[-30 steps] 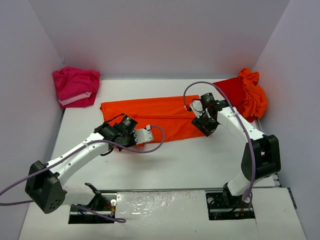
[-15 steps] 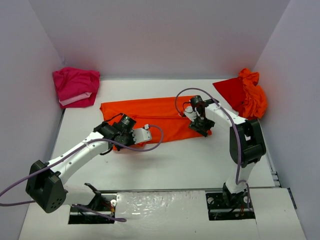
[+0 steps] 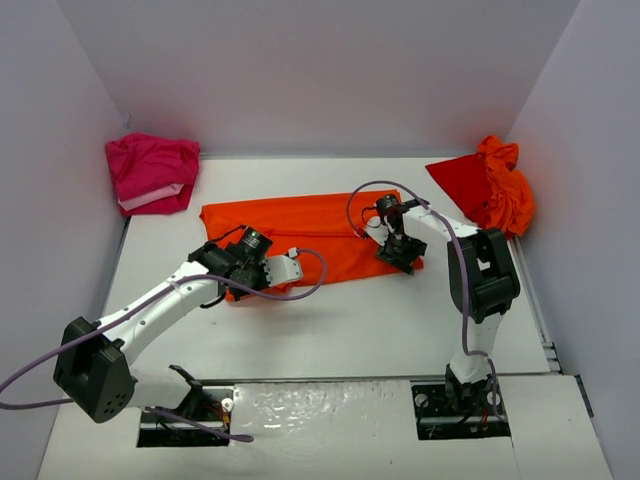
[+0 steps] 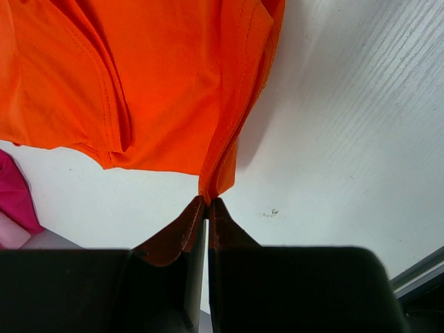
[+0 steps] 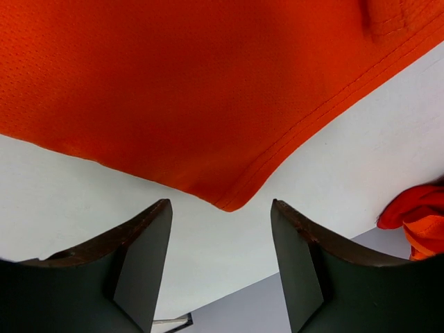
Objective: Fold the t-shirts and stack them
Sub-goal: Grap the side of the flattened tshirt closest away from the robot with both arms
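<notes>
Swinging leftward over the past second, the right end effector is now hovering at the near right corner of the orange t-shirt, which is lying spread lengthwise across the middle of the tabletop. Its fingers are standing apart, with the shirt's hemmed corner showing between them, ungripped. The left end effector, barely shifted, is pinching a fold at the shirt's near left edge, tips pressed together on the cloth. A pink t-shirt is sitting crumpled in the far left corner, and a red and orange heap is resting against the right wall.
</notes>
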`<state>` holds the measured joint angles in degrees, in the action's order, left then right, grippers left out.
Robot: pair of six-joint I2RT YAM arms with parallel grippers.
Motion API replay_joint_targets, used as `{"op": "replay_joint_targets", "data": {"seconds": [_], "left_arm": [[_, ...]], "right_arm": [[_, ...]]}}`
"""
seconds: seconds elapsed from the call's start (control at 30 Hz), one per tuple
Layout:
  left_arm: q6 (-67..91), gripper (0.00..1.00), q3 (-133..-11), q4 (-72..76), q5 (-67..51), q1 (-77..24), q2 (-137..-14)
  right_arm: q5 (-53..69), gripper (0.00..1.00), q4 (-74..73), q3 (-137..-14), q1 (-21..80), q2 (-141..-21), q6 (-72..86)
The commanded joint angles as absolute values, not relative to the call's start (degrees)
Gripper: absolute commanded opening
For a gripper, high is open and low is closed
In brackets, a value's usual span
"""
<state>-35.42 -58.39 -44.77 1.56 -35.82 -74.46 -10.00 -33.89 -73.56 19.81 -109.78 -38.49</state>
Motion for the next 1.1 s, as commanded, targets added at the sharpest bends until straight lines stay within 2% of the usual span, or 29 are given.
{"op": "replay_joint_targets", "data": {"seconds": [0.0, 0.47, 0.57, 0.6, 0.67, 0.73, 0.77, 0.93, 1.07], "left_arm": [[-35.8, 0.0, -61.8, -45.2, 2.3, -35.2, -74.6], [-36.1, 0.0, -62.3, -45.8, 3.2, -34.8, -75.0], [-36.3, 0.0, -62.6, -46.1, 3.4, -34.6, -75.0], [-36.4, 0.0, -62.7, -46.2, 3.6, -34.6, -74.9], [-36.5, 0.0, -63.0, -46.4, 3.9, -34.4, -74.8], [-36.7, 0.0, -63.1, -46.5, 4.2, -34.2, -74.4], [-36.7, 0.0, -63.1, -46.4, 4.4, -34.0, -74.0], [-36.8, 0.0, -63.3, -47.7, 3.3, -33.0, -71.6], [-36.8, 0.0, -64.6, -55.1, 0.2, -32.8, -70.0]], "right_arm": [[-9.5, 0.56, -34.1, -74.1, 19.9, -109.5, -39.5], [-7.7, 0.53, -33.8, -70.8, 20.4, -112.0, -39.9], [-7.6, 0.42, -33.7, -69.7, 20.3, -113.5, -40.0], [-7.6, 0.34, -33.7, -69.5, 20.3, -113.9, -40.1], [-7.6, 0.24, -33.6, -69.1, 20.3, -114.5, -40.0], [-7.4, 0.08, -33.2, -68.7, 20.2, -114.6, -40.0], [-7.3, 0.03, -33.0, -68.6, 20.2, -114.4, -40.0], [-7.6, 0.0, -33.0, -67.9, 20.4, -111.2, -39.6], [-7.0, 0.0, -33.5, -65.8, 21.0, -106.8, -38.8]]}}
